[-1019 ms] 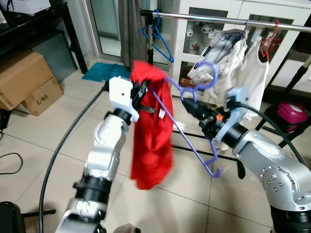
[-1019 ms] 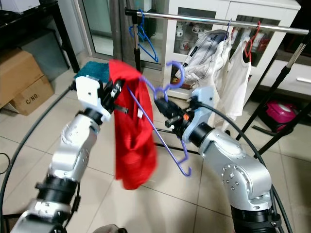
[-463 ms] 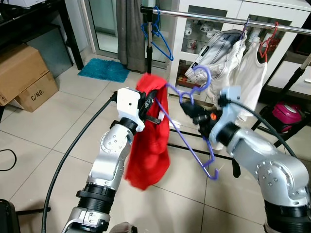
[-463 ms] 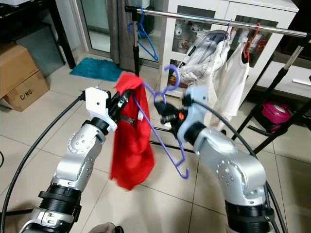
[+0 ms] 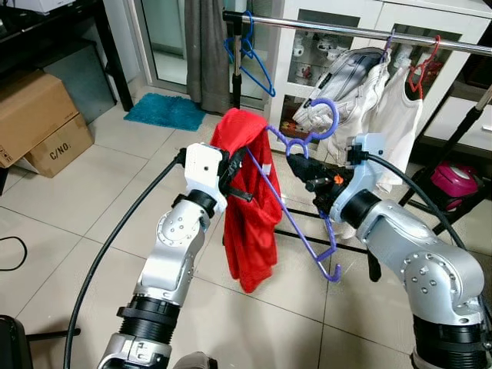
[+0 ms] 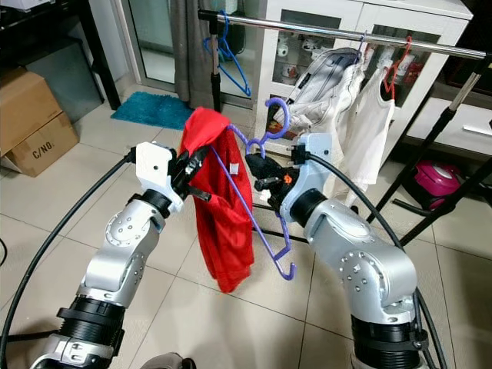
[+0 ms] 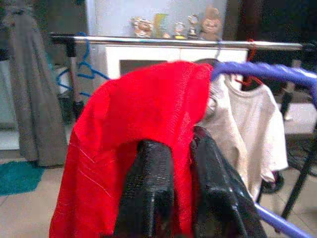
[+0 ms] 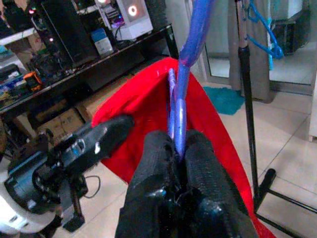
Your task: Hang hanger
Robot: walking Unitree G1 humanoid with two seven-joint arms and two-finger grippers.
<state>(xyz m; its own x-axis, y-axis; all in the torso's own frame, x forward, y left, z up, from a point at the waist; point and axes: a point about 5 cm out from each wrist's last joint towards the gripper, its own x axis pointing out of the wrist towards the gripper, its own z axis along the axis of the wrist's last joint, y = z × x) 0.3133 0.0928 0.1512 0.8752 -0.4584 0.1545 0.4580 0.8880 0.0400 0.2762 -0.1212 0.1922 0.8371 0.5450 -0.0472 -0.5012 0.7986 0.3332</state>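
Holding the load between both arms: the clothes rail [image 5: 361, 29] runs above and beyond both tools, with an open stretch between the blue hangers [image 5: 247, 55] near its upright and the white garments [image 5: 384, 100], which I judge to be the landing spot. Red garment [image 5: 250, 200] hangs draped over one shoulder of the purple hanger [image 5: 304, 215], falling below the left tool [image 5: 231, 171]; that tool's two black fingers are closed on the cloth at the hanger's shoulder, presumably to keep it from sliding off during the lift. Right tool [image 5: 306, 165] is closed on the hanger's neck just under the hook, seen in the right wrist view with the purple wire pinched between the pads [image 8: 158, 163]. Gripping there keeps the hook [image 5: 327, 119] upright and free above the tool, open toward the rail, not yet over it. Cardboard box [image 5: 65, 146], well off beyond the left tool, reads "C/NO."; no other writing legible.
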